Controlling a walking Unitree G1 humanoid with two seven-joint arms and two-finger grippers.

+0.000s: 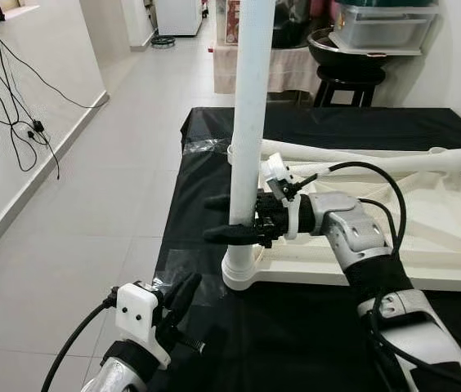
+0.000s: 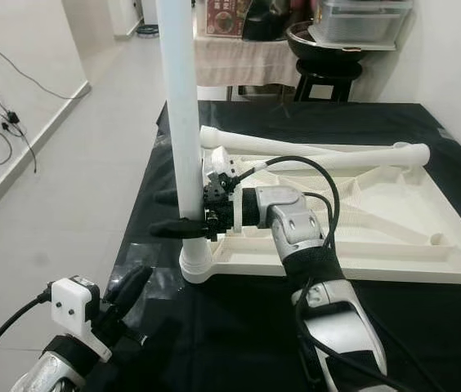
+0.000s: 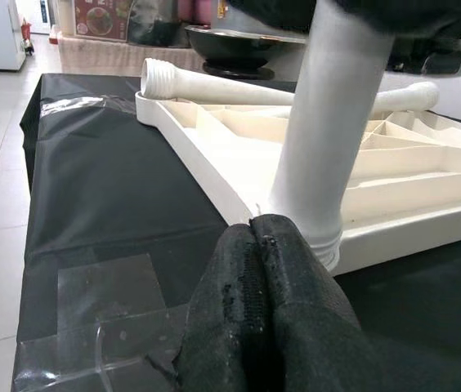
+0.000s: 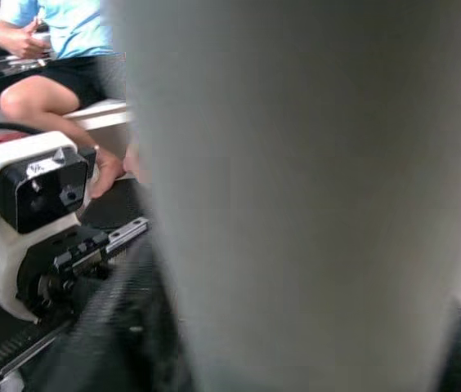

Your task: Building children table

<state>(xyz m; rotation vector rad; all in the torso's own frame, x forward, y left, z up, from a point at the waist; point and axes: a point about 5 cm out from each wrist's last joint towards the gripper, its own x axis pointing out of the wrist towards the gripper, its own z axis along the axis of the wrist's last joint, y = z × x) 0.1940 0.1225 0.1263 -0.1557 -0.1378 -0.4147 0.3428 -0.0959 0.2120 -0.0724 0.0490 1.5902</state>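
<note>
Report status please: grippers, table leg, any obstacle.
Right gripper around upright table leg seated in tabletop corner. Left gripper shut, low beside it. Two loose legs on tabletop.

Right pincer clamps the upright white leg low down, one finger each side, just above its socket at the near-left corner of the upturned tabletop. We see two loose legs lying across the tabletop's far side. Left pincer rests below on the black-covered desk, fingers together, holding nothing.
</note>
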